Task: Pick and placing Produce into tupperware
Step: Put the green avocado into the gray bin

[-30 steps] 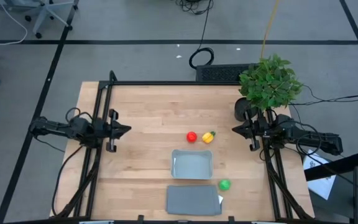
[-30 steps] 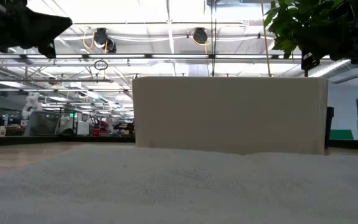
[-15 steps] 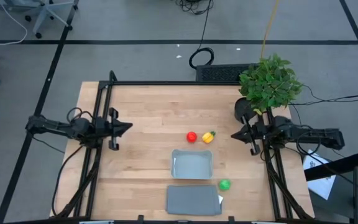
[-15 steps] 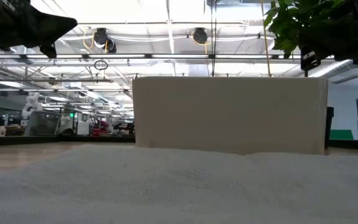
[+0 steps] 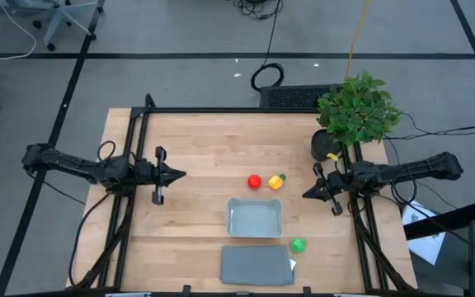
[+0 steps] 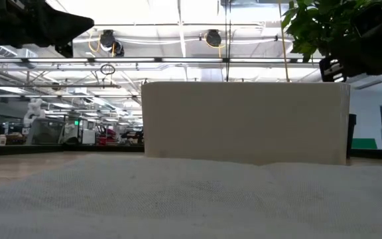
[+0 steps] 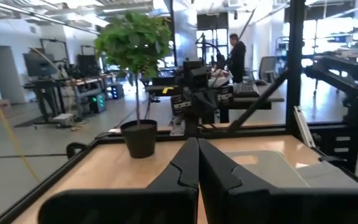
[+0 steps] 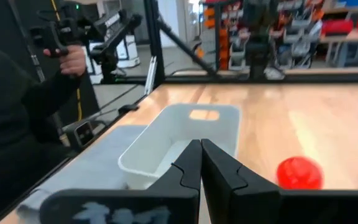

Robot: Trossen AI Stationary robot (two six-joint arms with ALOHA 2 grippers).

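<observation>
No text, label, brand, number or sign is showing legibly in any view. Papers are lying off the right edge of the bench (image 5: 188, 132) in the high view, but any print on them is too small to read. Shelves of coloured bins are standing far off in the right wrist view, and screens are glowing in the room behind in the left wrist view, yet nothing on them is coming through as readable writing.

Leafy potted plant (image 5: 358, 111) stands at the far right corner of the wooden table (image 5: 196, 140). Flat grey cloth (image 5: 256, 266) lies at the near edge. A person (image 8: 17, 112) stands beside the table.
</observation>
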